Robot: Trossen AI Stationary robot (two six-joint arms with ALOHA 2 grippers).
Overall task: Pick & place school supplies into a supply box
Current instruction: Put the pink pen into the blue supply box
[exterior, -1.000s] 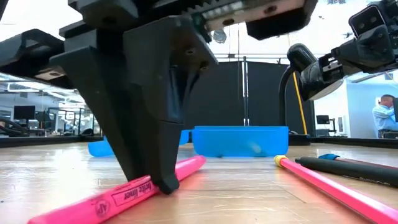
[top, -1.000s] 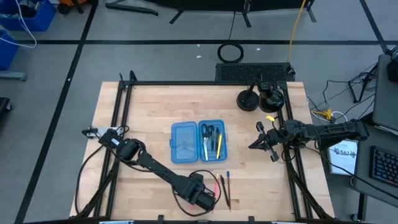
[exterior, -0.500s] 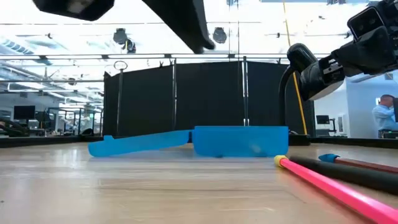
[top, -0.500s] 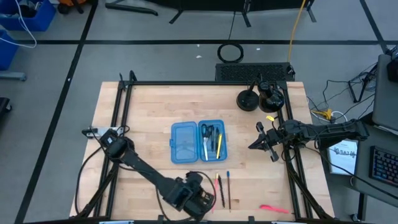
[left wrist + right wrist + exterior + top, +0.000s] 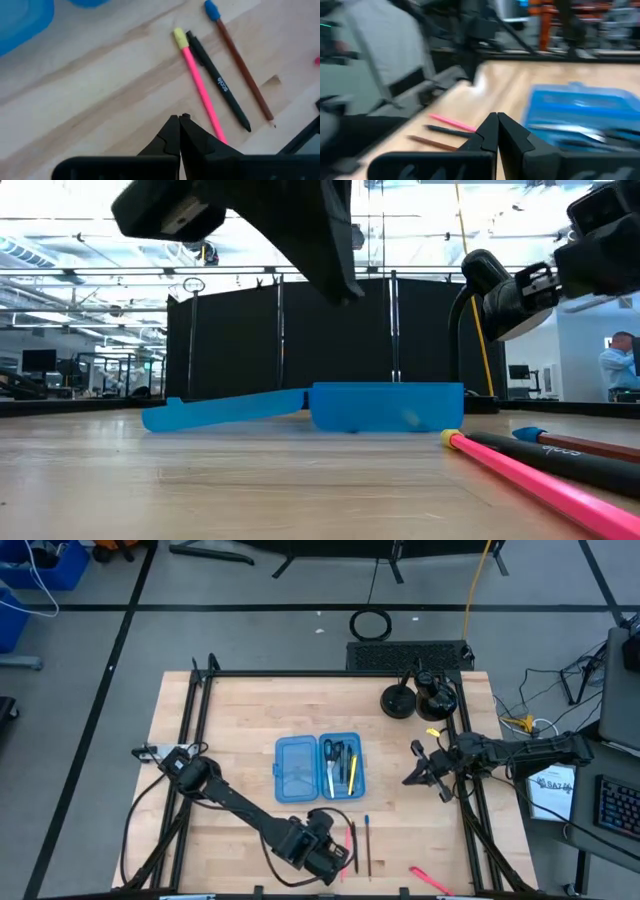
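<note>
The supply box lies open mid-table, with scissors, dark pens and a yellow pen in its right half. Near the front edge lie a pink pencil, a black pen and a brown, blue-tipped pencil, side by side. A pink highlighter lies alone at the near right corner. My left gripper hangs shut and empty above the table, just left of the pink pencil. My right gripper waits shut at the table's right edge, clear of everything.
Two black round stands sit at the far right corner. The black frame rails run along the table's left and right sides. Bare wood lies left of the box and in front of it.
My left gripper stood on the pink highlighter on the table, then rose clear and rolled its wrist. The highlighter has shot away to the table's near right corner and lies there. The pencils and the box have stayed put.
</note>
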